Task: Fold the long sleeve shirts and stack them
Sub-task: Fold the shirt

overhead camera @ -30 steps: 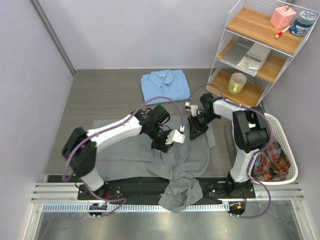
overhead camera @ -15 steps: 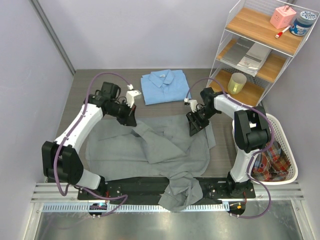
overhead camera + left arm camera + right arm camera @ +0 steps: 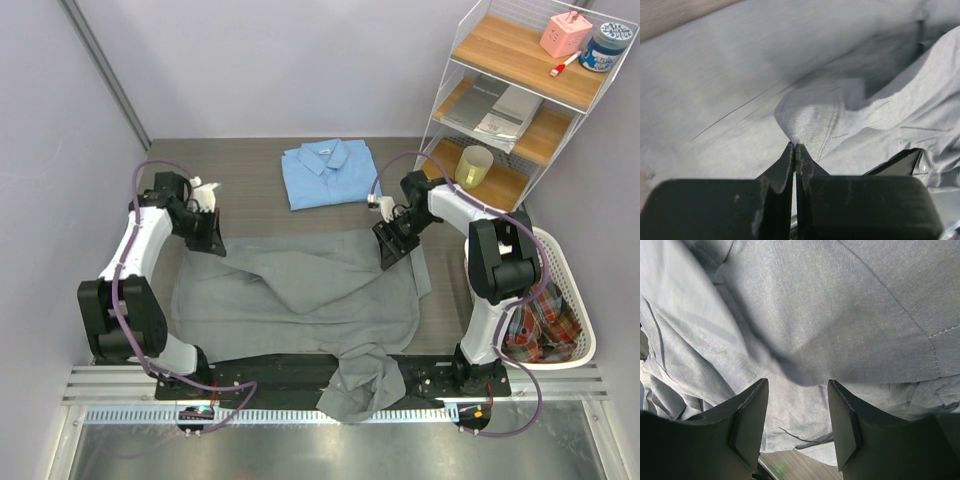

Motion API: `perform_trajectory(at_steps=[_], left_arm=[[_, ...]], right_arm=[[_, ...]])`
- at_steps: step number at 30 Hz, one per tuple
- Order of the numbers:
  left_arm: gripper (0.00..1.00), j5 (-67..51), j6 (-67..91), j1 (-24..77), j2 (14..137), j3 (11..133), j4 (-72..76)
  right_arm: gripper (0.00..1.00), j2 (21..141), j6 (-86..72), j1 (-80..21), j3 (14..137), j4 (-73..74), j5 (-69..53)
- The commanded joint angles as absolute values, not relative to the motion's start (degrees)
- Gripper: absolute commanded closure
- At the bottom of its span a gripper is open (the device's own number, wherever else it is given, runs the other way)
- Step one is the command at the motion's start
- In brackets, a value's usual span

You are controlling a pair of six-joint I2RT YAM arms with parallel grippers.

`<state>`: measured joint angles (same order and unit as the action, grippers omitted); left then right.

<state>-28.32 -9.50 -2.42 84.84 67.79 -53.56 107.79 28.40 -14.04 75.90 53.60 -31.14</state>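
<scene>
Left arm (image 3: 135, 245) and right arm (image 3: 452, 212): white links, black joints, purple cables (image 3: 147, 166), black wedge-shaped end effector fingers (image 3: 747, 425).

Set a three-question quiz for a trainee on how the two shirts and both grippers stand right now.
1. True or false: the light blue shirt lies folded at the far side of the table.
2. Pick one. The left gripper is: A) open above bare wood; B) shut on a pinch of the grey shirt; C) shut on the light blue shirt.
3. Short answer: which gripper has its jaws apart over grey cloth, with nothing between them?

Key: 1 true; 2 B; 3 the right gripper.
</scene>
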Motion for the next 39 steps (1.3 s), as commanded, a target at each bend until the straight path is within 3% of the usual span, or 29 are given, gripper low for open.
perform_trajectory(at_steps=[1, 8, 14, 22, 25, 34, 38, 39], left_arm=[[1.00, -25.0, -7.2, -6.3, 87.7, 69.6, -56.5], [1.00, -28.7, -5.6, -6.9, 91.1, 73.3, -59.2], [1.00, -33.6, -10.9, -4.1, 85.4, 73.0, -63.0], [1.00, -37.1, -26.0, 12.5, 71.5, 65.0, -68.7], [1.00, -33.3, -18.0, 20.0, 71.9, 64.3, -60.5], [1.00, -18.1, 7.8, 18.4, 79.0, 63.8, -45.7], [0.85, -21.2, 9.1, 19.6, 83.7, 65.3, -40.4], [0.76, -22.9, 9.1, 20.0, 86.5, 66.3, -38.4]], right_arm=[[0.44, 108.2, 29.5, -14.2, 78.0, 55.4, -30.8], [0.43, 107.6, 29.3, -14.2, 81.8, 57.3, -32.3], [0.43, 104.8, 30.4, -14.2, 83.7, 57.4, -34.9], [0.43, 105.5, 26.6, -17.7, 90.7, 52.8, -44.1], [0.44, 108.9, 25.1, -19.7, 94.8, 53.5, -45.2], [0.44, 114.4, 26.0, -21.3, 96.8, 56.1, -41.1], [0.44, 114.6, 25.5, -21.3, 96.2, 56.2, -41.1], [0.44, 114.5, 25.4, -21.3, 96.2, 56.2, -41.0]])
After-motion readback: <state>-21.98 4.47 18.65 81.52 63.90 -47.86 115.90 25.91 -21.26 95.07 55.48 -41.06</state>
